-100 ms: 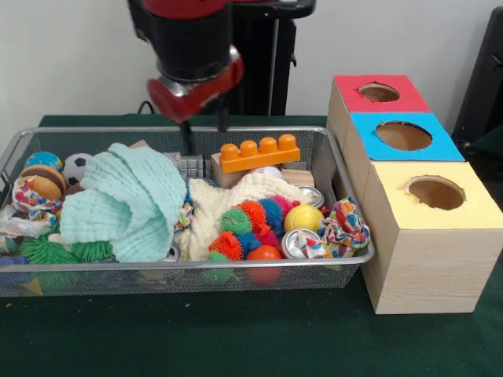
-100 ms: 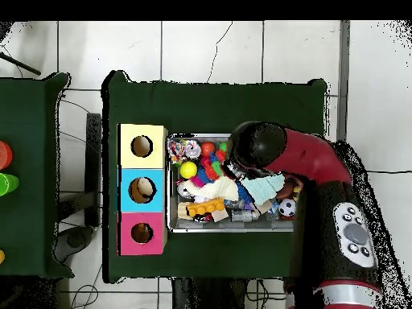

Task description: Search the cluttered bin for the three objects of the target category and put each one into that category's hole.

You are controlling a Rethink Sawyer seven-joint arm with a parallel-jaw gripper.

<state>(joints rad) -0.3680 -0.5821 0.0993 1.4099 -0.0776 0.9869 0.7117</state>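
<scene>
Mostly clutter at this point. From the left in the front view, the wire bin (image 1: 16,149) held a striped ball, a soccer ball (image 1: 76,166) and green spiky toys, all beside a mint cloth (image 1: 126,200) heaped over that end — likely why a search was needed at all. The gripper (image 1: 205,140) hung over the bin's far rim, near the middle, tips just above a grey block; it was open, and nothing showed in its grasp. Next came an orange brick (image 1: 258,153) propped on wooden blocks, a cream cloth (image 1: 236,196) under a rainbow spiky caterpillar (image 1: 251,220), then a yellow ball (image 1: 303,217), an orange ball (image 1: 264,254) and small tins against the near right wall. Beside the bin sat the sorting box — red hole (image 1: 379,93) farthest, blue hole (image 1: 403,135) in the middle, yellow hole (image 1: 435,192) nearest. Overhead, something pale seemed to lie inside the blue hole; red and yellow looked dark. Which category was the target could not be told, so its objects were presumably somewhere in the bin.
</scene>
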